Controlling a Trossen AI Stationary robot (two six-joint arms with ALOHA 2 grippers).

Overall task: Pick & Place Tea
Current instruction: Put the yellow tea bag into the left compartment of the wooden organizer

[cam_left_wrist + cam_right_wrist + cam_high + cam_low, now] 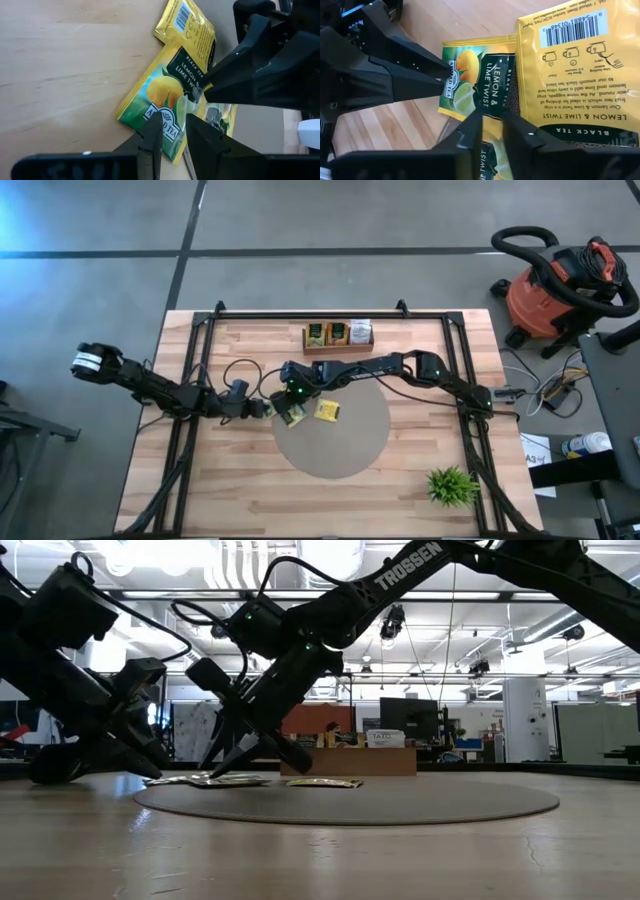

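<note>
both grippers [172,132] [492,130] reach for one packet [160,95].

A dark robot arm [420,565] across the top of the low view bore "TROSSEN" in white. A yellow-and-green square tea packet [477,82] at the right wrist view's centre read "LEMON & LIME TWIST". Right of it, a yellow packet's back [577,65] showed "54881 01348", "LEMON & LIME TWIST" and "BLACK TEA".

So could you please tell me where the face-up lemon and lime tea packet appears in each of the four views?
High view: lemon and lime packet at the round mat's left edge.
Low view: lying flat at the mat's left end.
Left wrist view: centre.
Right wrist view: left of centre.
Shared landmark: the left gripper and right gripper meet over it.
</note>
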